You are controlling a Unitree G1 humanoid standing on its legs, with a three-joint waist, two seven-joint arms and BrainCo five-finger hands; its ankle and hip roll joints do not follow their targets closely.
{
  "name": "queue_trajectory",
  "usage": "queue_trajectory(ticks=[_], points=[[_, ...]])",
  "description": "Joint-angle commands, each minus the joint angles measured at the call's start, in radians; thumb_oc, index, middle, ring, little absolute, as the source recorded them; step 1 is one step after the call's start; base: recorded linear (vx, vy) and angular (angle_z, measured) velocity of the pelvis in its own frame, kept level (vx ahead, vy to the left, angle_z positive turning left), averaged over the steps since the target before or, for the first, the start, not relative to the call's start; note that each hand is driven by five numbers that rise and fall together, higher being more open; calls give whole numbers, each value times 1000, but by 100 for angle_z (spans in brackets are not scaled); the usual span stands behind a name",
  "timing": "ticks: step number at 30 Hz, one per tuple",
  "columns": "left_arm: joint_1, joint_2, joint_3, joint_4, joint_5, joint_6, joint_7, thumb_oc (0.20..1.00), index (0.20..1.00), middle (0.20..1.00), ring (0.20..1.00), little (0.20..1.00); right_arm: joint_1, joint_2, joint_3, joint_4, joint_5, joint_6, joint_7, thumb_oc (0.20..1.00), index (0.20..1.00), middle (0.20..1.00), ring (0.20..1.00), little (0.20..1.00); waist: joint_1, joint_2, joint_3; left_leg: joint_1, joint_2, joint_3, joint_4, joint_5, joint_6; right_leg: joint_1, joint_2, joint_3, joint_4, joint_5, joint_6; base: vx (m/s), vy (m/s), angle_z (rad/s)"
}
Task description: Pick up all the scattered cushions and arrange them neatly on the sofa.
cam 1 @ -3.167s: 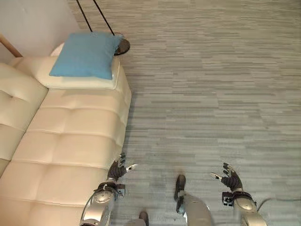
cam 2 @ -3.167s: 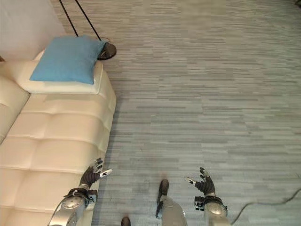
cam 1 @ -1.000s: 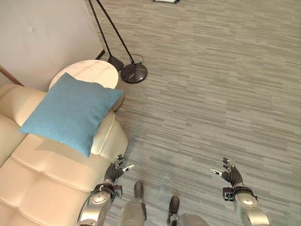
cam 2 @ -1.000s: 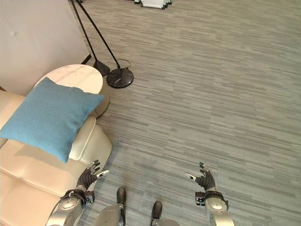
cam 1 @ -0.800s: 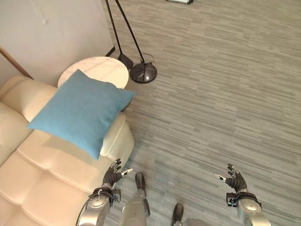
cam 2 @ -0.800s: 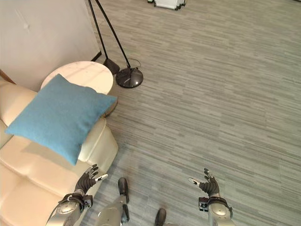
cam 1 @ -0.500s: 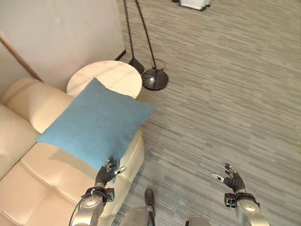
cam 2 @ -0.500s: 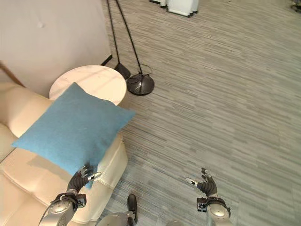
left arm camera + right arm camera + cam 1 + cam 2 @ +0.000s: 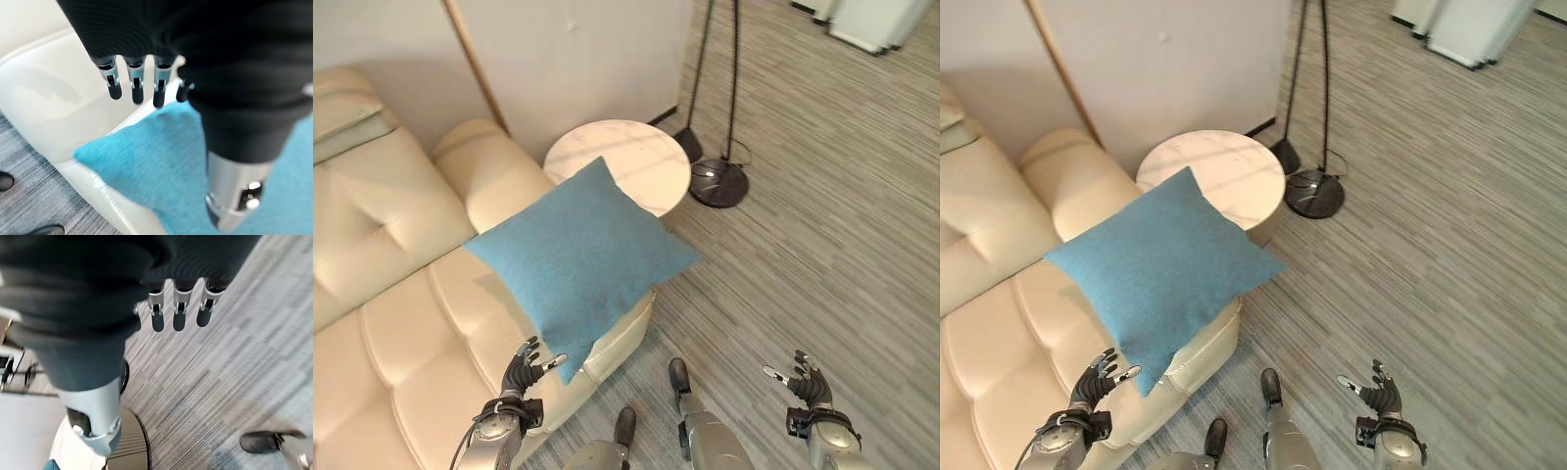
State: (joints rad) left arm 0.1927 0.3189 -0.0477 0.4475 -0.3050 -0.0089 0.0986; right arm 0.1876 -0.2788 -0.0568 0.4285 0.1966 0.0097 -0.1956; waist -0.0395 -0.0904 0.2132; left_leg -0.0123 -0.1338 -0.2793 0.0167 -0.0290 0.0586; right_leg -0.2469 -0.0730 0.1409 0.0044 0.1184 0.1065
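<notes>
Cushion point(image 9: 582, 259) overhanging the sofa point(image 9: 391, 323) arm; we judge the open, empty left robot hand point(image 9: 524, 370) could nudge it off.

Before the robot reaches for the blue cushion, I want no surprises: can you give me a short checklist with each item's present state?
1. Left hand open and holding nothing: ok.
2. Right hand open and holding nothing, over the floor: ok.
3. Blue cushion in plain sight on the sofa, near its armrest end: ok.
4. Cushion neatly placed: not ok, it lies cornerwise with one corner past the seat edge.
5. Left hand close to the cushion's near corner: ok.
6. Other scattered cushions located: cannot tell.
</notes>
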Motion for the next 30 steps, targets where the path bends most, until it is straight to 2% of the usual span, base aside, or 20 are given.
queue_trajectory(ticks=[1,5,7,8,9,10,11,13,14,15,18,20,24,26,28,30], points=[[8,5,29,-45,-64,-35,13,1000,1000,1000,1000,1000,-49,-93,-51,-88,-12,-35,-15,1000,1000,1000,1000,1000,1,16,-15,10,94,66,7,-65,-58,27,22,-43,34,-50,18,218,-325,37],[-18,-17,50,-29,-105,-45,47,1000,1000,1000,1000,1000,-68,-130,-74,-122,-25,-53,-35,1000,1000,1000,1000,1000,5,11,-30,-17,140,35,32,-66,-92,59,29,-103,20,-83,-5,166,-263,65],[-81,-23,56,-12,-143,-65,83,1000,1000,1000,1000,1000,-103,-170,-77,-139,-27,-66,-56,1000,1000,1000,1000,1000,9,0,-21,-82,156,111,122,-72,-108,110,9,-176,10,-119,-24,139,-238,93],[-109,-22,59,-10,-151,-73,95,1000,1000,1000,1000,1000,-122,-183,-70,-140,-28,-66,-61,1000,1000,1000,1000,1000,7,-8,-17,-121,157,165,152,-62,-106,124,-6,-202,1,-124,-26,32,-101,108],[-127,-20,58,-13,-161,-79,105,1000,1000,1000,1000,1000,-129,-194,-63,-137,-28,-64,-65,1000,1000,1000,1000,1000,8,-7,-11,-140,178,229,152,-50,-106,144,-11,-227,-2,-137,-27,12,-74,119],[-146,-16,54,-9,-166,-83,111,1000,1000,1000,1000,1000,-141,-208,-52,-130,-27,-60,-68,1000,1000,1000,1000,1000,11,-9,-8,-166,196,281,139,-24,-106,159,-15,-251,-9,-141,-27,43,-47,97],[-171,1,52,-13,-154,-88,118,1000,1000,1000,1000,1000,-159,-226,-37,-112,-29,-50,-73,1000,1000,1000,1000,1000,17,-10,-10,-204,226,347,93,34,-113,169,-18,-286,-14,-146,-26,30,-24,96],[-172,1,53,-13,-154,-88,118,1000,1000,1000,1000,1000,-161,-226,-36,-110,-29,-51,-73,1000,1000,1000,1000,1000,16,-11,-11,-204,225,346,89,38,-113,168,-19,-287,-14,-146,-26,59,12,87],[-189,15,51,-10,-147,-93,118,1000,1000,1000,1000,1000,-180,-240,-14,-89,-33,-40,-67,1000,1000,1000,1000,1000,27,-11,-16,-207,248,385,40,66,-121,186,-17,-313,-13,-161,-23,139,38,69],[-190,20,49,-11,-143,-92,119,1000,1000,1000,1000,1000,-179,-239,-7,-84,-35,-37,-61,1000,1000,1000,1000,1000,28,-11,-22,-193,255,392,21,75,-122,197,-16,-326,-11,-167,-22,139,38,44],[-180,23,49,-20,-137,-86,119,1000,1000,1000,1000,1000,-180,-235,7,-88,-40,-26,-43,1000,1000,1000,1000,1000,32,-20,-49,-166,244,393,-14,81,-113,224,-26,-338,-11,-181,-15,188,151,17],[-165,29,48,-25,-137,-77,114,1000,1000,1000,1000,1000,-177,-209,17,-80,-23,-16,-29,1000,1000,1000,1000,1000,45,-38,-62,-147,224,391,-12,62,-98,234,-46,-330,11,-193,-9,185,219,20],[-167,36,44,-15,-137,-67,110,1000,1000,1000,1000,1000,-175,-179,26,-62,-8,-10,-23,1000,1000,1000,1000,1000,54,-52,-65,-134,205,390,-6,42,-81,234,-63,-323,52,-206,-1,99,161,-13],[-187,50,31,10,-132,-48,104,1000,1000,1000,1000,1000,-189,-140,49,-45,10,1,-16,1000,1000,1000,1000,1000,55,-62,-58,-111,187,394,-3,20,-60,200,-85,-306,158,-193,18,59,209,11],[-232,71,4,48,-131,-49,90,1000,1000,1000,1000,1000,-226,-101,105,-25,28,2,-9,1000,1000,1000,1000,1000,47,-60,-45,-93,192,411,-15,11,-53,127,-75,-269,227,-163,31,1,133,-6],[-248,76,-6,62,-123,-48,83,1000,1000,1000,1000,1000,-239,-96,119,-17,34,1,-5,1000,1000,1000,1000,1000,44,-58,-46,-86,192,415,-24,14,-54,104,-63,-269,205,-158,25,40,61,-11]])
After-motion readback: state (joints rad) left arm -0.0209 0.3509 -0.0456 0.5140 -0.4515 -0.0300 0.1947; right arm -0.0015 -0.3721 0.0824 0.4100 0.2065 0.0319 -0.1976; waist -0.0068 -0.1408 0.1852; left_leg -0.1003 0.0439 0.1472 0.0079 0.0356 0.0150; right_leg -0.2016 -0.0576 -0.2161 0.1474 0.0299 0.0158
